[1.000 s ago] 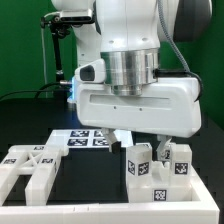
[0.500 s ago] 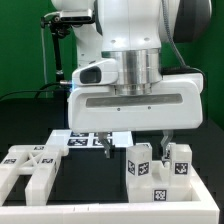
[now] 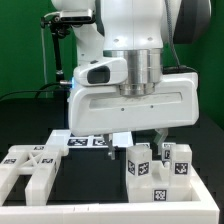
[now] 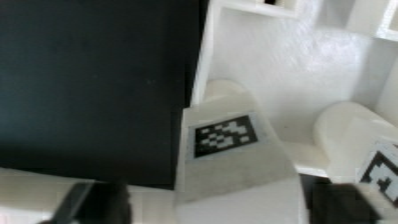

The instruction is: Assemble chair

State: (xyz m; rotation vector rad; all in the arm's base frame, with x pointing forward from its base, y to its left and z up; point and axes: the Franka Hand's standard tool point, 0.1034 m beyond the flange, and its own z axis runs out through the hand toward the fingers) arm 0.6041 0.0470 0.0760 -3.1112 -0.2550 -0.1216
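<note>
The chair is in loose white parts. A flat X-braced panel (image 3: 30, 163) lies at the exterior view's left. Two chunky upright bars with marker tags stand at the right, one (image 3: 141, 166) under my gripper and one (image 3: 177, 164) beside it. My gripper (image 3: 133, 146) hangs low over the nearer bar, open, with a finger on each side of its top. In the wrist view this tagged bar (image 4: 226, 140) runs between the two dark fingers (image 4: 93, 204), with a gap showing beside it. My gripper (image 4: 214, 208) holds nothing.
The marker board (image 3: 88, 140) lies on the black table behind the parts. A low white wall (image 3: 208, 192) runs along the front and the exterior view's right. The second bar stands close to the right finger. Another white part (image 4: 365, 135) shows beside the bar in the wrist view.
My gripper has turned in place, its fingers now straddling the nearer tagged bar. The chair parts have not moved.
</note>
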